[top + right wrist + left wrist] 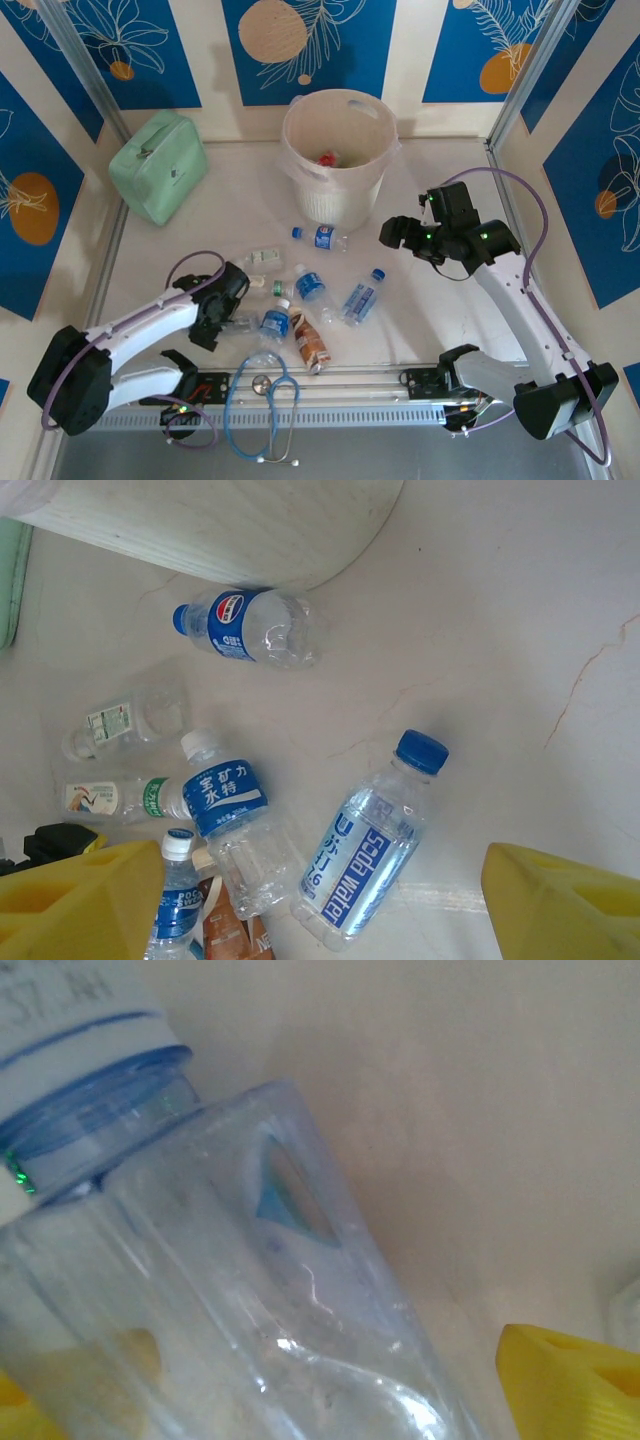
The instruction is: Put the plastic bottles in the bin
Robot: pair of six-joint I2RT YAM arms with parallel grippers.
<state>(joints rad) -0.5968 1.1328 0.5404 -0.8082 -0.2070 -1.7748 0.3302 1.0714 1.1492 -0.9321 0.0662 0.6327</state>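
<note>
table (420, 310) | on it: plastic bottles (362, 297); bin (340, 195); green pouch (158, 165); stethoscope (262, 383)

My desk (450, 320) is white and smooth, with a few thin brown lines. Around me stand walls (330, 60) striped blue and cream, with orange circles and white leaves.

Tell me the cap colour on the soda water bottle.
Blue cap; clearest in the right wrist view.
</note>
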